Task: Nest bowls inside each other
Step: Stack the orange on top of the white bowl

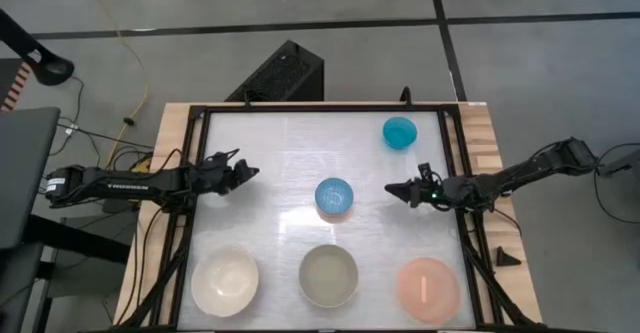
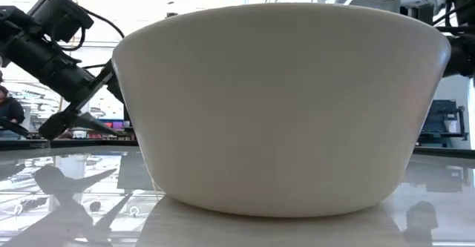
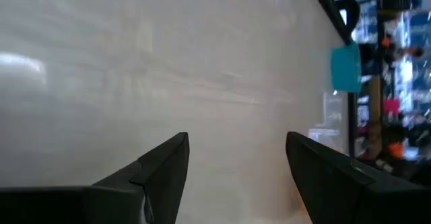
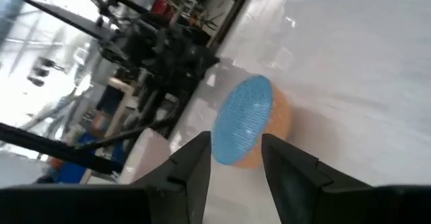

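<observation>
High view: five bowls (image 1: 334, 197) lie apart, none nested, arms flanking.

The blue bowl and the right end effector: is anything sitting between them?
No. In the high view, only bare white table separates the blue bowl from the right end effector.

Table (image 1: 290, 143) top under my hands: smooth, glossy white sheet, reflective; edges bare pale wood (image 1: 482, 138), matt. Cream-white bowl (image 2: 282, 106): smooth plastic, satin sheen. Blue bowl (image 1: 334, 197): finely textured inside. My fingers (image 3: 161, 170): matt black plastic.
</observation>
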